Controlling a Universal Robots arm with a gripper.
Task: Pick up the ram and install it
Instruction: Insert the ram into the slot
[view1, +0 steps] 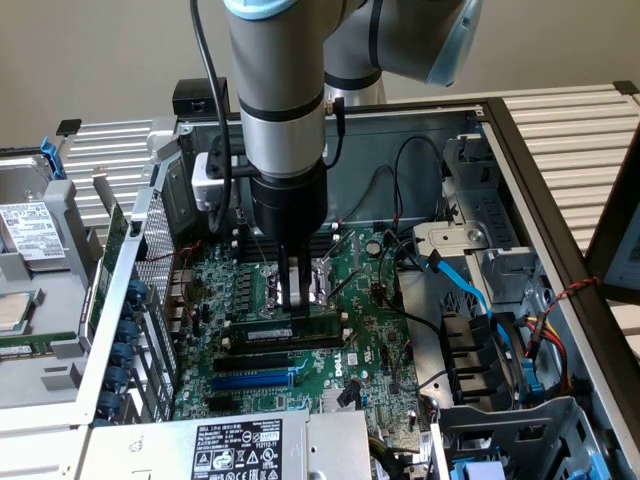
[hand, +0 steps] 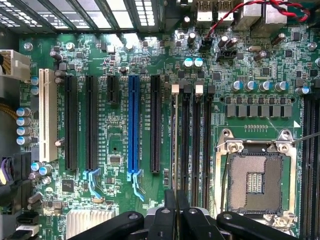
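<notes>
The ram (view1: 322, 326) is a thin green stick with dark chips, lying lengthwise along the first black memory slot (view1: 262, 343) on the motherboard (view1: 365, 365). My gripper (view1: 294, 306) comes straight down onto the stick's middle, fingers pressed together on its top edge. In the wrist view the ram (hand: 174, 142) appears edge-on as a thin line running from the white end clip (hand: 175, 89) down between my gripper (hand: 176, 207). Whether the stick is fully seated I cannot tell.
Three more black memory slots (hand: 196, 145) lie beside the ram, then the open CPU socket (hand: 254, 182). The blue expansion slot (hand: 133, 125) is on the other side. Blue and black cables (view1: 470, 290) and drive bays crowd the exterior view's right; a power supply (view1: 240, 445) sits in front.
</notes>
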